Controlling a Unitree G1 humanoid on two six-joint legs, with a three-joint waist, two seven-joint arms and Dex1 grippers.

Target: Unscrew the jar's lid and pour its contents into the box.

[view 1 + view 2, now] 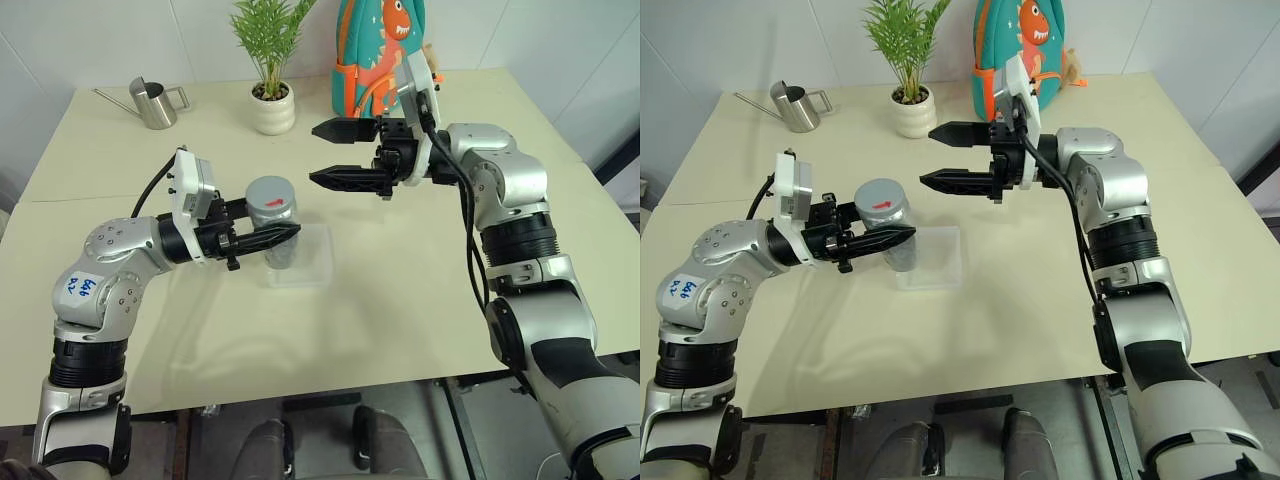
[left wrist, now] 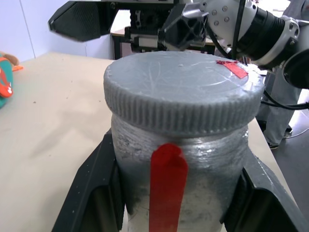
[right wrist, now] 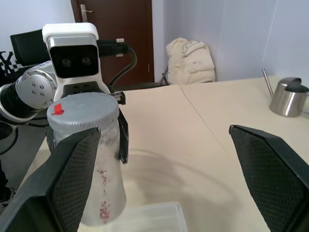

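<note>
The left gripper (image 1: 278,236) points level, its 2 fingers clamped on the jar (image 1: 273,222) (just below the lid). The right gripper (image 1: 338,155) hangs beyond the jar and higher, level, its fingers spread wide and empty.

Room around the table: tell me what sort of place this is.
Probably an office or lab room set up for robot trials, not a home kitchen. A plain beige table holds props: a potted plant, a steel watering can and a dinosaur backpack. The right wrist view shows a brown door.
</note>
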